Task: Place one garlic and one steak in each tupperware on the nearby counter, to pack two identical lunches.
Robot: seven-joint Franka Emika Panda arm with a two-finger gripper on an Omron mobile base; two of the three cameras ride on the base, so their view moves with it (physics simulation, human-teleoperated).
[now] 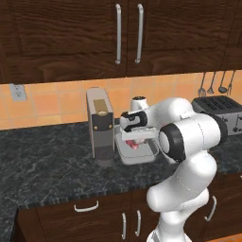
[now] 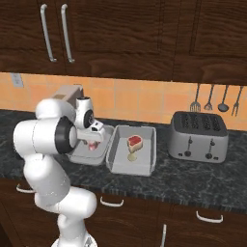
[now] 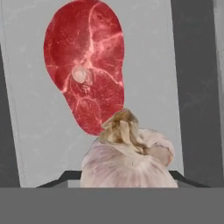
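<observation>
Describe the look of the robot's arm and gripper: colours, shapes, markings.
The arm is built of glossy white, rounded, bulbous segments with dark black rings at the joints. The wrist ends in a white-capped hand with a black band. The gripper has two small dark fingertips. No cables or markings can be made out.

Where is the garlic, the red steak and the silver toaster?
garlic (image 3: 129, 164), hand view, middle of the bulb.
steak (image 3: 85, 65), hand view, centre of the red meat.
toaster (image 2: 198, 136), right base view, middle of its front side.
</observation>
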